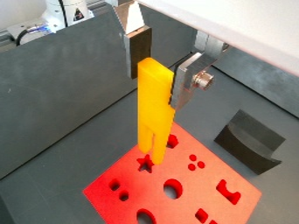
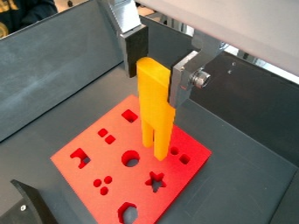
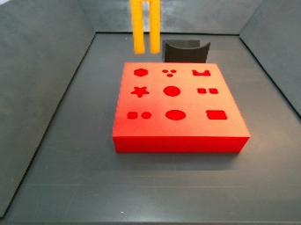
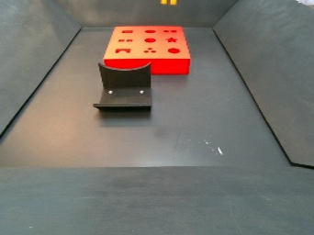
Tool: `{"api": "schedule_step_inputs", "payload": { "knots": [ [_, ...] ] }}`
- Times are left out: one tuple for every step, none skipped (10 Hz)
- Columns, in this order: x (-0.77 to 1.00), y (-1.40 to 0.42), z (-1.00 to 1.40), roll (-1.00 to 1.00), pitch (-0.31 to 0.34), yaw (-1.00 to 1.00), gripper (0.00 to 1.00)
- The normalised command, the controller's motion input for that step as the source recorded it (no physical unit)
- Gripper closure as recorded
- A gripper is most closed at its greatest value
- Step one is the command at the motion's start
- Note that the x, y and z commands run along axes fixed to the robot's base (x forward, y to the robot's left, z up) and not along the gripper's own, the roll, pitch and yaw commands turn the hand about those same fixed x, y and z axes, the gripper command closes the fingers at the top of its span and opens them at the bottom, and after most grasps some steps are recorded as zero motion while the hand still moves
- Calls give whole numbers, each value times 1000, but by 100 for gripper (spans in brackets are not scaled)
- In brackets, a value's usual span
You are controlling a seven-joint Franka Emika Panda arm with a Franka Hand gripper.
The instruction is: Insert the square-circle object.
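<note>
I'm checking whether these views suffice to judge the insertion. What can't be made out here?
- The gripper: out of frame in both side views; only the wrist views show its jaws shut on the square-circle object.
- That piece in a side view: cut off by the top edge, only the prong tips show.
- Prong tips against the red block: their height above it cannot be told.
- The dark grey curved piece: cut off at the frame corner.

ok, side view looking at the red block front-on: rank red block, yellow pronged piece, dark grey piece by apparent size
1. Red block, nearest the camera, so partly perspective.
2. Yellow pronged piece, cropped at the frame top; gripper out of frame here, shut on it in a wrist view.
3. Dark grey piece, partly hidden behind the block.
</note>
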Motion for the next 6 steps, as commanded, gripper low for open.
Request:
{"api": "schedule_step_inputs", "payload": {
  "knots": [
    [63, 0, 0, -6, 0, 0, 100],
    [143, -146, -231, -90, -106, 0, 100],
    [283, -266, -480, -77, -91, 0, 100],
    [443, -340, -663, -31, -30, 0, 100],
    [486, -374, -789, 0, -19, 0, 100],
    [460, -420, -586, 107, 17, -20, 100]
  ]
}}
